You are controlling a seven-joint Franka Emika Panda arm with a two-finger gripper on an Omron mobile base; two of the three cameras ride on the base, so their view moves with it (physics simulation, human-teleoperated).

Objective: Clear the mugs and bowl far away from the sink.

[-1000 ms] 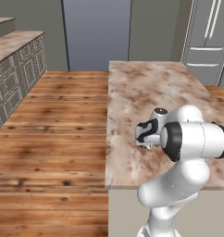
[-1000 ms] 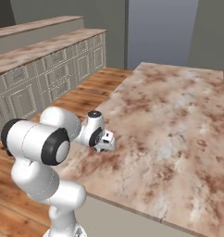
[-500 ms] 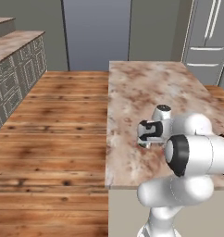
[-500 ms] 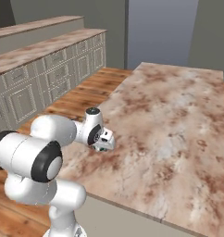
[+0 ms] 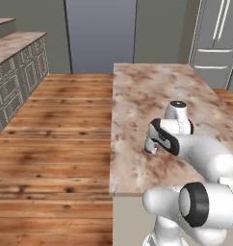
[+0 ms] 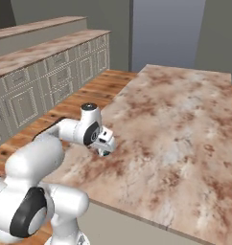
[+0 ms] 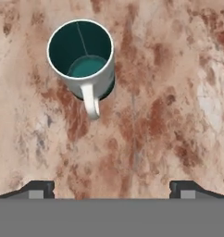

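The hand hangs over the marbled desk, jaws spread wide and pinching nothing, its two dark tips peeking up at about seven and five o'clock of the hand view. Up at eleven o'clock of that view stands the teal mug, upright on the stone, pale rim round a deep teal well, its white handle pointing down toward six. It sits apart from both fingertips, well clear of the gap between them. From the base cameras the hand sits low near the desk's left edge, wrist bent down over the surface, with the hand just above the desk on the other side too. My read: the mug stands free on open stone with no sink near it, so this one looks parked, and the wide spread suits a hand letting go rather than reaching in.
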